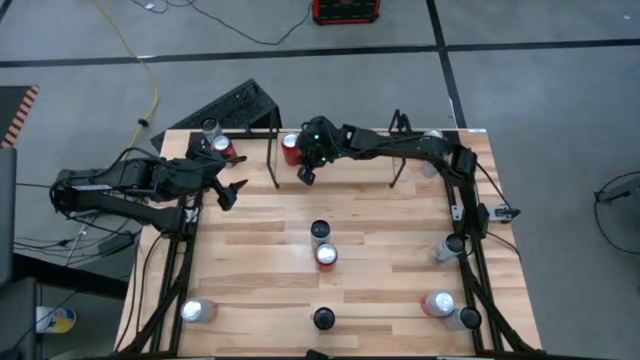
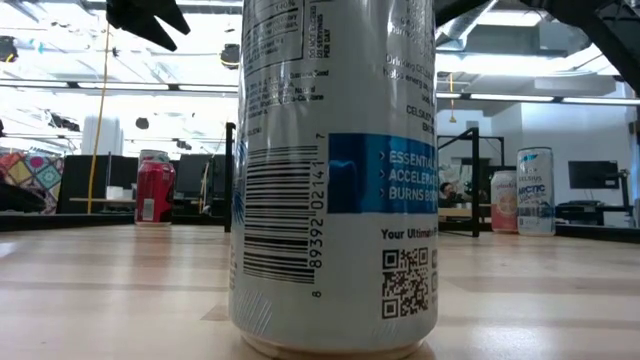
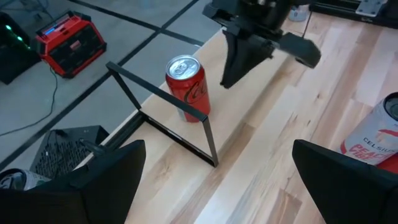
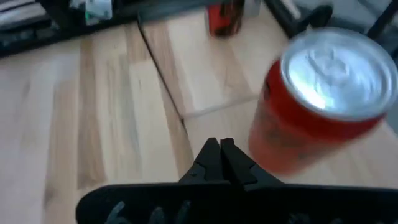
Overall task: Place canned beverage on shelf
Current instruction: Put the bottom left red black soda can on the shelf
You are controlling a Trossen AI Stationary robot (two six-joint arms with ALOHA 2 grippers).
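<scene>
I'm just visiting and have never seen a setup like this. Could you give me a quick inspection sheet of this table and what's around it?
Surface: wooden table, planks bare between cans.
Job's things: black wire shelf at the far edge; red cola can upright beside it.
Clutter: about ten other cans scattered, including a dark-topped can and a red can mid-table.
Grippers: left gripper open, empty, near the left edge; right gripper shut, empty, beside the red cola can.
Cables: yellow cable on the floor.
Surroundings: grey floor, red case.

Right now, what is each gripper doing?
Left gripper: open, holding nothing.
Right gripper: closed, holding nothing, beside the red aluminium can.
</scene>
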